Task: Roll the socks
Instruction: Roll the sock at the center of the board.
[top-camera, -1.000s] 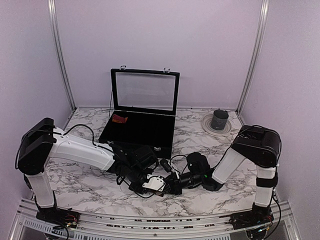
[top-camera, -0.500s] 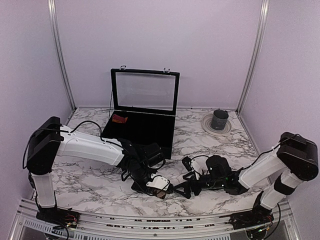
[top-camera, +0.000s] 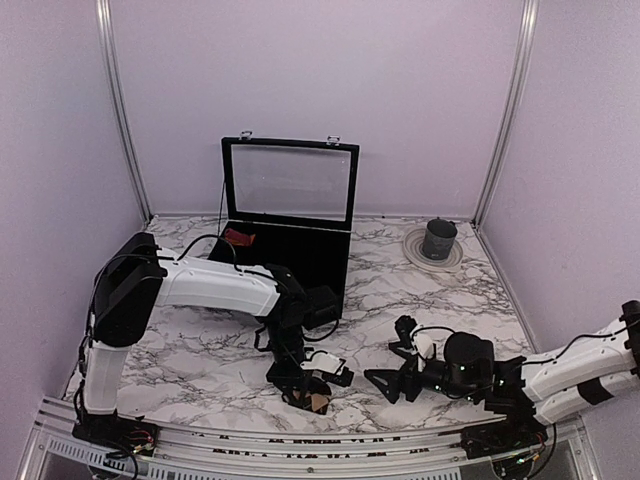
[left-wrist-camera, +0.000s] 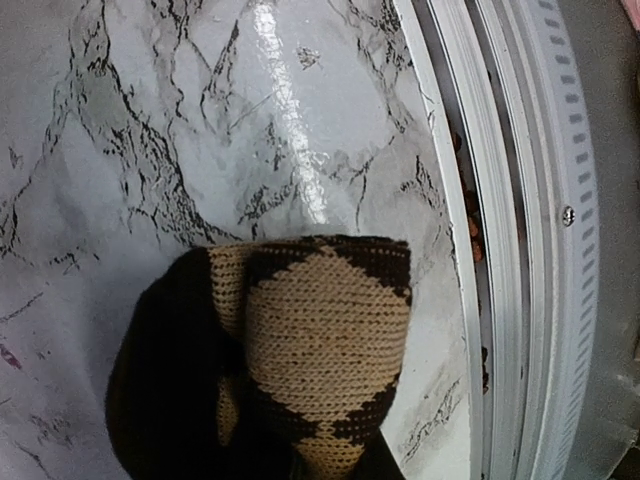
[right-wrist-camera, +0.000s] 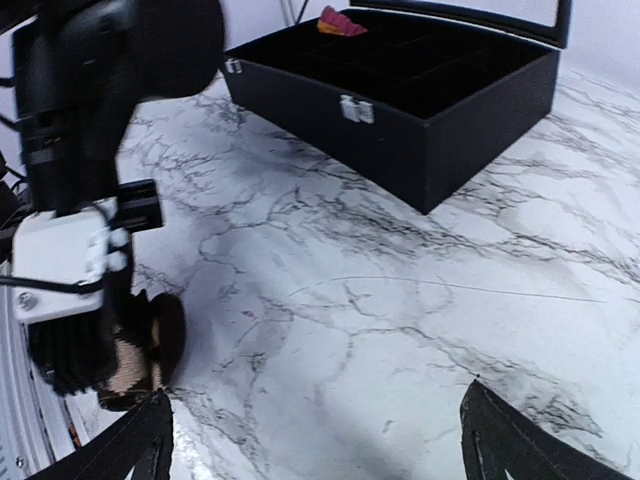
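Observation:
A rolled dark brown sock with tan argyle diamonds (left-wrist-camera: 325, 345) sits low over the marble, close to the table's front rail (left-wrist-camera: 510, 300). My left gripper (top-camera: 310, 392) is shut on that sock (top-camera: 319, 401). In the right wrist view the same roll (right-wrist-camera: 140, 350) shows below the left gripper's white housing (right-wrist-camera: 60, 255). My right gripper (top-camera: 392, 362) stands open to the right of the sock, apart from it, with nothing between its fingers (right-wrist-camera: 130, 445). The magenta-red sock (top-camera: 238, 237) lies in the back left corner of the black box (right-wrist-camera: 440, 150).
The black box (top-camera: 335, 285) stands open at mid-table with its glass lid (top-camera: 290, 182) upright. A dark cup (top-camera: 438, 238) stands on a pale plate (top-camera: 432, 260) at the back right. The metal front rail runs just beyond the sock.
My right gripper has opened, let go of the sock and drawn back to the right. The left gripper has carried the argyle roll towards the front edge.

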